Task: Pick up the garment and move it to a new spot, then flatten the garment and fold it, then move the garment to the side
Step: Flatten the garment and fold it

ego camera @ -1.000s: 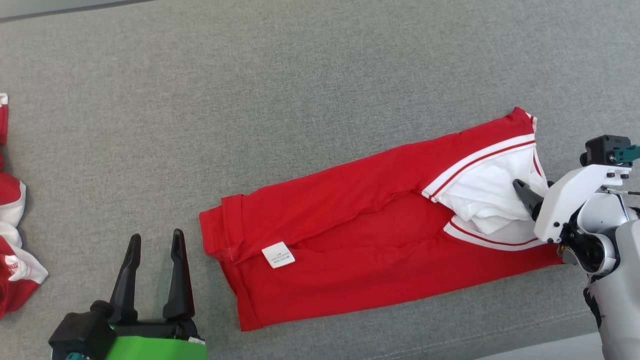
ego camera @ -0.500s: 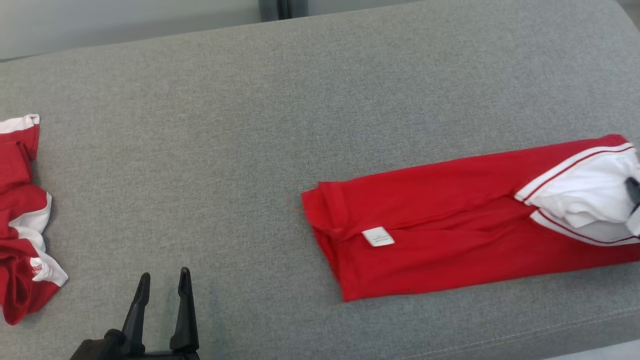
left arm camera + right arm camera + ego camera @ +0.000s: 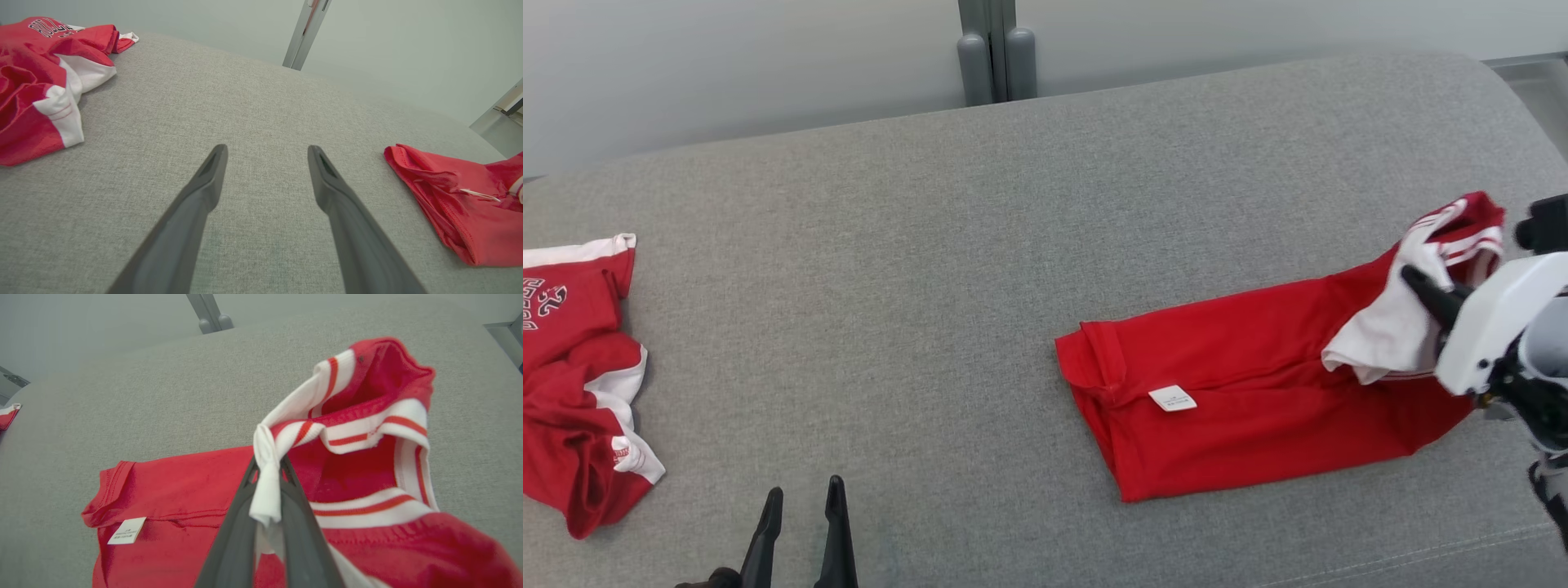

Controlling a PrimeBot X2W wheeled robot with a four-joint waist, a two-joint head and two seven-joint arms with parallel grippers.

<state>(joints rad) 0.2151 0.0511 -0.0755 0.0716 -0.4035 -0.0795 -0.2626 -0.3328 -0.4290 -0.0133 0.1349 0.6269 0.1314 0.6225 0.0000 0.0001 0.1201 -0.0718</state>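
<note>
Clamping a small bunch of white fabric at the striped end of the red garment (image 3: 1241,392), the right pincer (image 3: 1417,282) holds that end raised off the grey seat (image 3: 931,245), its fingers together on the cloth. The garment lies as a long folded strip forward and to the right of the grey post (image 3: 996,53). Its hem end, with the white label (image 3: 1173,398), lies flat on the seat. The left pincer (image 3: 805,490) stands apart and holds nothing, forward and left of that post and clear of the cloth. A second red jersey (image 3: 580,392) lies crumpled far to the post's left.

Risks, as judged:
- The hold takes one thin bunch only, so it could slip free under a pull.
- The loose layers may slide and undo the fold.
- The hem end may drag on the rough upholstery and bunch.
</note>
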